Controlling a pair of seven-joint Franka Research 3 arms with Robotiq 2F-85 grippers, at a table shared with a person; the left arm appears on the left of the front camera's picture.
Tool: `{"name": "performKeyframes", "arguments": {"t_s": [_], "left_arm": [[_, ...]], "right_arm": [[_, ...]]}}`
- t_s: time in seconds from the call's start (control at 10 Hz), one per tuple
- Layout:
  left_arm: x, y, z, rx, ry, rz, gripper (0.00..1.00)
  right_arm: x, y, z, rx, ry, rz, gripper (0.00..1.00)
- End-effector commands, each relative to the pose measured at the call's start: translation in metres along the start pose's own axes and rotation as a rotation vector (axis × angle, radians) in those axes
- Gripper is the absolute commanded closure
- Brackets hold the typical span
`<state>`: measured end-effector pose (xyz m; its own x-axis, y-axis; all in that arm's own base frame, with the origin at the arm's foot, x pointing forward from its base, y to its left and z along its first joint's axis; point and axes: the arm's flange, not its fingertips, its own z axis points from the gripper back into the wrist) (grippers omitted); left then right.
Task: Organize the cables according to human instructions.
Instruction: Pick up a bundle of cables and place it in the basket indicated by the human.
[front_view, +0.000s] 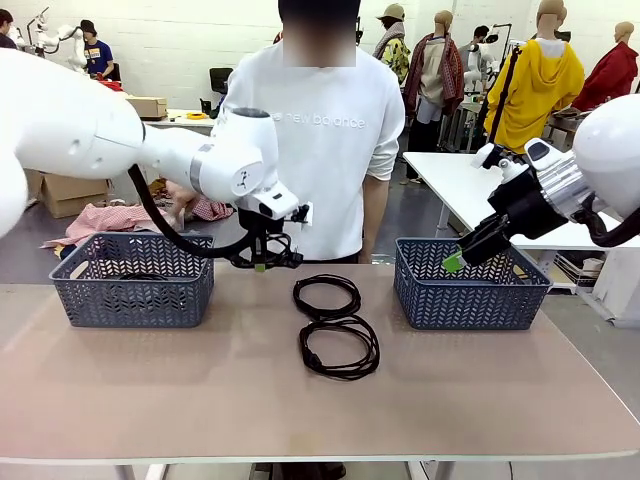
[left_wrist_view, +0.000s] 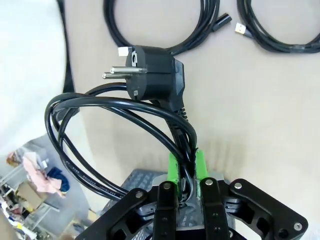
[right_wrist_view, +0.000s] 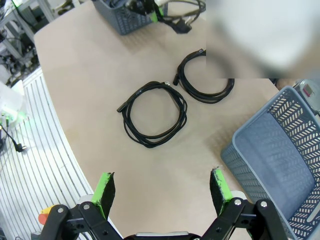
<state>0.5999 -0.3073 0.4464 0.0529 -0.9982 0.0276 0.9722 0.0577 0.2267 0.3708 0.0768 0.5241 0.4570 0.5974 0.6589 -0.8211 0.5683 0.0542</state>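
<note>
Cables, item in grip: we log the held cable (left_wrist_view: 172, 122), a coiled black cord whose strands pass between the green pads (left_wrist_view: 172, 167).
Left gripper (left_wrist_view: 186, 162): clamped on that bundle; its plug (left_wrist_view: 150, 75) hangs just beyond the fingertips, prongs bare.
Position: in the front view the left gripper (front_view: 262, 262) hangs over the table's (front_view: 200, 400) far edge, between the left basket (front_view: 130, 290) and the loose coils.
Loose stock: far coil (front_view: 297, 297) and near coil (front_view: 372, 350) lie at mid-table, touching or nearly so.
Right gripper (right_wrist_view: 161, 180): fingers wide apart, nothing between them; it is raised beside the right basket (front_view: 470, 295).
Person (front_view: 320, 130): standing at the far side; we see no pointing hand.
Step in hand: we judge it the carry of one cord toward a basket, probably the left one.
Next move calls for: bringing the whole loop over the rim before release, so that the dangling plug does not catch on the wall.
View notes: the left wrist view gives the pinch and the plug, which the front view leaves too small; the right wrist view gives the right basket's (right_wrist_view: 280, 165) bare inside. Something dark shows through the left basket's lattice; we cannot tell what.
</note>
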Motion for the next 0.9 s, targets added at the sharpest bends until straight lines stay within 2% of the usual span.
{"name": "performKeyframes", "arguments": {"t_s": [0.0, 0.2, 0.4, 0.8], "left_arm": [[-0.022, -0.016, 0.023, 0.029, 0.007, 0.011, 0.89], [-0.054, -0.026, 0.057, 0.064, -0.007, 0.025, 0.89], [-0.094, -0.031, 0.078, 0.107, 0.023, 0.028, 0.89], [-0.171, -0.02, 0.079, 0.091, 0.006, 0.094, 0.89]], "right_arm": [[0.0, -0.001, -0.001, 0.014, -0.018, -0.002, 0.0], [0.0, -0.001, -0.001, 0.014, -0.018, -0.002, 0.0], [0.0, -0.001, -0.001, 0.014, -0.018, -0.002, 0.0], [0.0, -0.001, -0.001, 0.014, -0.018, -0.002, 0.0]]}}
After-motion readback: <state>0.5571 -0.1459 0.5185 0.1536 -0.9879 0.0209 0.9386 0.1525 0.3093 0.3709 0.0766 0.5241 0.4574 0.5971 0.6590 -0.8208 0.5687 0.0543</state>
